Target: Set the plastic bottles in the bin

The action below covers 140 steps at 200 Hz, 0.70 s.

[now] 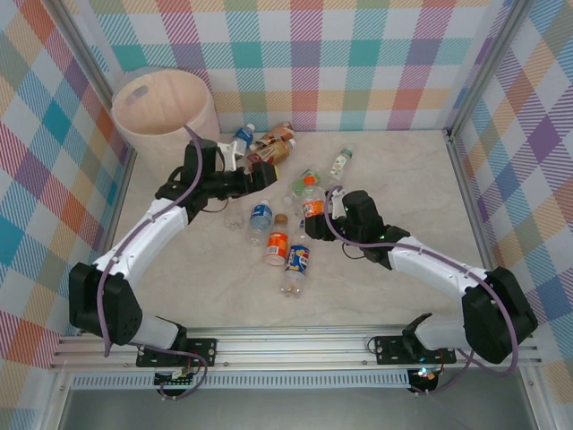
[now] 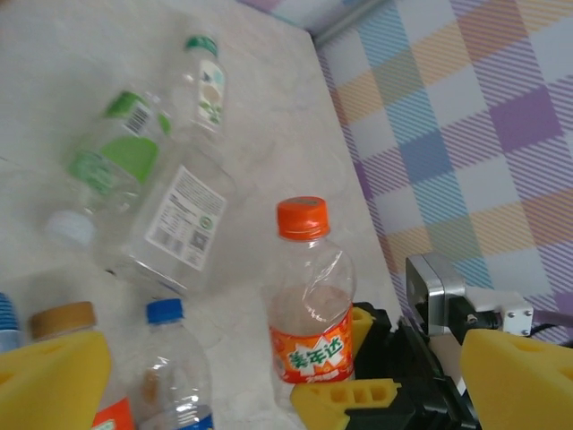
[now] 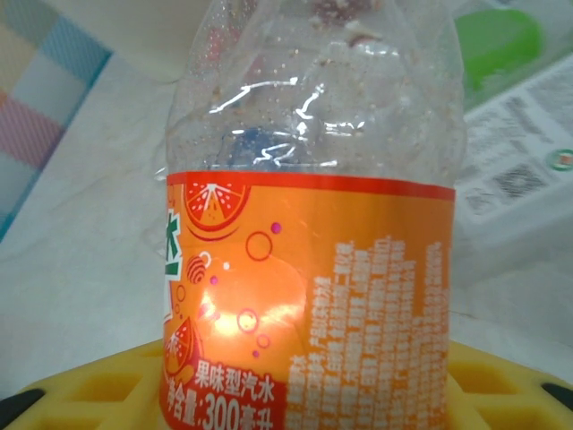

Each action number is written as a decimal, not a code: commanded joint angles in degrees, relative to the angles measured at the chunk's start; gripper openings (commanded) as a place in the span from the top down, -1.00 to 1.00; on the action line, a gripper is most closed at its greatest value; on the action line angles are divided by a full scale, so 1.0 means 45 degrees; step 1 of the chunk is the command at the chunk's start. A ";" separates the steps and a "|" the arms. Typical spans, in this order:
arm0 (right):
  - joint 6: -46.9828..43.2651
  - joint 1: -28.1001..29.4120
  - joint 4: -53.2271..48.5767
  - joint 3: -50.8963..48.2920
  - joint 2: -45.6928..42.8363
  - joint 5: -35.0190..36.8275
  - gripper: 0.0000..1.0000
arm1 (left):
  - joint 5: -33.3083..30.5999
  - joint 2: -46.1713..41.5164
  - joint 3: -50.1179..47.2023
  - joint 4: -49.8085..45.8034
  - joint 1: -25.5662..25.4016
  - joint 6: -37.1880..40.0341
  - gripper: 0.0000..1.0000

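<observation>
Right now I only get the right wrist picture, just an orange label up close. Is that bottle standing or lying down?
Observer: Standing. The left wrist view shows the orange-labelled bottle upright, orange cap on, with the right tool closed around its lower part.
Operator: Where is the bin it should go in?
Observer: In the top view the bin sits in the far left corner, well away from that bottle.
Operator: And the other arm?
Observer: The left tool is open, beside the brown-labelled bottles lying near the bin.
</observation>
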 commanded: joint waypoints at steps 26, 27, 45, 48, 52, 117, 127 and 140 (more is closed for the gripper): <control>-0.1116 0.0064 0.1015 0.1443 0.0386 -0.2794 0.07 | -0.0145 0.0398 -0.0442 0.2114 -0.0794 -0.0802 -1.00; -0.1114 0.0064 0.1045 0.1449 0.0399 -0.2804 0.07 | -0.0184 0.0412 -0.0455 0.2135 -0.0798 -0.0819 -1.00; -0.1055 0.0060 0.1393 0.1717 0.0665 -0.3052 0.07 | -0.0105 0.0808 -0.0603 0.2898 -0.0975 -0.1491 -1.00; -0.1062 0.0064 0.1418 0.1768 0.0698 -0.3076 0.07 | 0.0030 0.0870 -0.0615 0.3082 -0.1015 -0.1597 -1.00; -0.1058 0.0064 0.1436 0.1812 0.0748 -0.3101 0.07 | 0.0203 0.0952 -0.0624 0.3330 -0.1061 -0.1763 -1.00; -0.1091 0.0081 0.1808 0.2342 0.1319 -0.3169 0.07 | 0.0470 0.1817 -0.0233 0.3251 -0.1556 -0.2065 -0.97; -0.1212 0.0113 0.1706 0.2464 0.1392 -0.3260 0.07 | 0.0339 0.1905 -0.0017 0.2783 -0.1630 -0.1812 -0.91; -0.1419 0.0129 0.1525 0.2633 0.1466 -0.3416 0.07 | -0.0080 0.2039 0.0255 0.2098 -0.1687 -0.1556 -0.83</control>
